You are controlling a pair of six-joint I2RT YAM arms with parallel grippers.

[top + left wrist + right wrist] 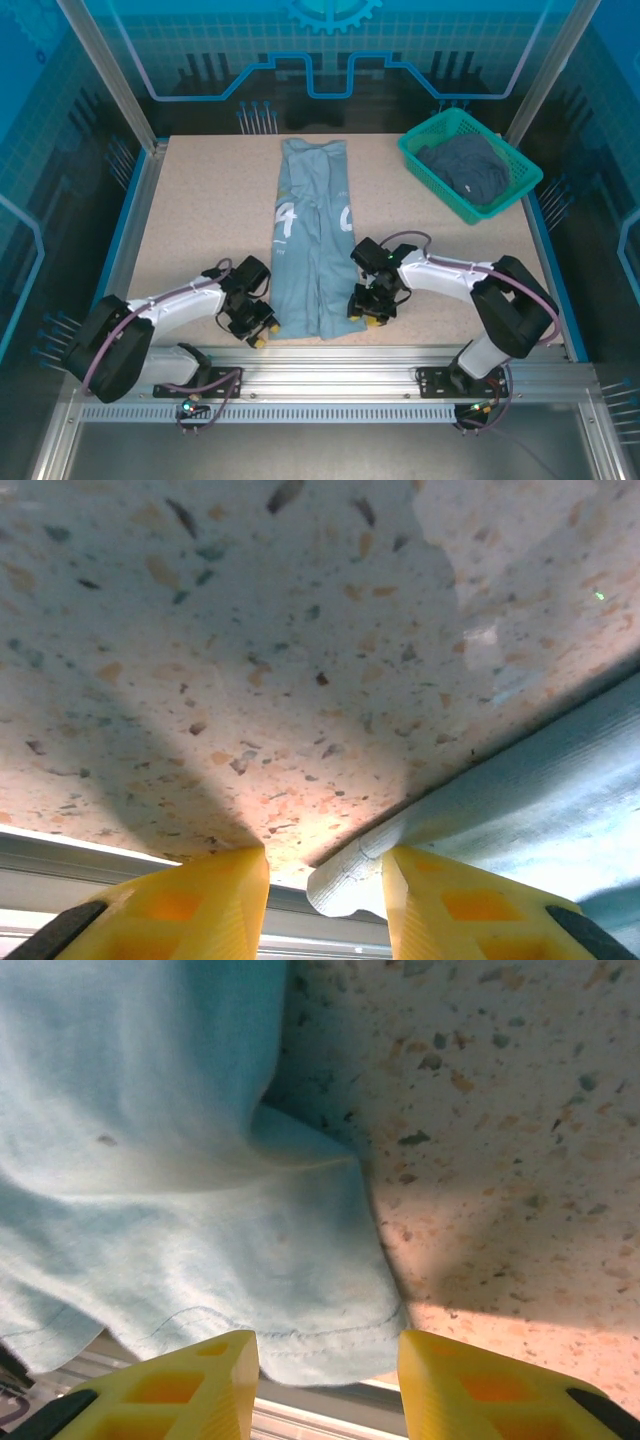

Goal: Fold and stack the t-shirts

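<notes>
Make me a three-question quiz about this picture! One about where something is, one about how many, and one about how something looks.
1. Where is the dark t-shirt?
A. in the green basket
B. on the floor
C. under a book

2. How many t-shirts can you count from above?
A. one
B. two
C. four

3. How does the pale t-shirt lie?
A. crumpled into a ball
B. folded into a long strip
C. hanging in the air

Answers:
1. A, because the dark cloth sits bunched inside the basket at the far right corner.
2. B, because there is one in the basket and one on the table.
3. B, because it lies flat as a narrow strip down the middle of the table.
</notes>
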